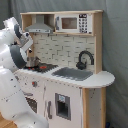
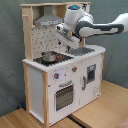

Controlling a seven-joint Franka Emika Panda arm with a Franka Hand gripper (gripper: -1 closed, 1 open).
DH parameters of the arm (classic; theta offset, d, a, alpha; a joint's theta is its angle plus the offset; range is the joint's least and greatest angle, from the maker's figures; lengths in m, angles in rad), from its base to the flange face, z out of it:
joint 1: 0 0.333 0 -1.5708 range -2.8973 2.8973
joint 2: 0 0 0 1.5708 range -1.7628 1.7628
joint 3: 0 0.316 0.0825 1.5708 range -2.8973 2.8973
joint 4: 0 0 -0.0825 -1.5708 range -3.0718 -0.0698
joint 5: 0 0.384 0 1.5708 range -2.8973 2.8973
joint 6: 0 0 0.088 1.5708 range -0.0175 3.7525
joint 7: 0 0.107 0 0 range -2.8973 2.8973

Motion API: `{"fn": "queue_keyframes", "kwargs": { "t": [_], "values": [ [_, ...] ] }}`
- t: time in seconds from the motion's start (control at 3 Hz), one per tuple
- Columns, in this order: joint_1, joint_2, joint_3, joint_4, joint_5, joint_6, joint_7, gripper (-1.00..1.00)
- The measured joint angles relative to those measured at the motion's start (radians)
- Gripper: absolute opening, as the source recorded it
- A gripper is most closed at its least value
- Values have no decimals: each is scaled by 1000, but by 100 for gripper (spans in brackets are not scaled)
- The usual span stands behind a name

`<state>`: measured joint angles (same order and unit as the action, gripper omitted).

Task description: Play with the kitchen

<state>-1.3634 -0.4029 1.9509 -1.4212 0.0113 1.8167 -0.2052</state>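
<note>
The kitchen point(image 1: 95, 80) point(image 2: 35, 80) is a white and light-wood toy unit with a hood point(image 1: 40, 27) point(image 2: 47, 20), a microwave point(image 1: 70, 23), a black faucet point(image 1: 85, 59) and a grey sink point(image 1: 72, 74) point(image 2: 86, 50). A small metal pot point(image 1: 32, 62) point(image 2: 49, 56) stands on the red-ringed hob point(image 1: 46, 67) point(image 2: 59, 58). Below are knobs point(image 2: 56, 76) and the oven door point(image 2: 62, 95). My gripper point(image 2: 63, 34) point(image 1: 27, 49) hangs above the hob, under the hood, a little above and beside the pot, apart from it.
The white arm point(image 2: 100, 27) reaches in over the sink from the second exterior view's right. In the first exterior view the arm's body point(image 1: 12, 95) fills the left edge in front of the kitchen. A wooden tabletop point(image 2: 105, 107) lies beneath, with a grey curtain point(image 1: 117, 45) behind.
</note>
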Motion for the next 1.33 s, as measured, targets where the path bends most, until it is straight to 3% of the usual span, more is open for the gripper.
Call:
{"fn": "queue_keyframes", "kwargs": {
  "t": [1.33],
  "values": [
    [-299,-59,271,160,34,-44,-215,100]
  ]
}}
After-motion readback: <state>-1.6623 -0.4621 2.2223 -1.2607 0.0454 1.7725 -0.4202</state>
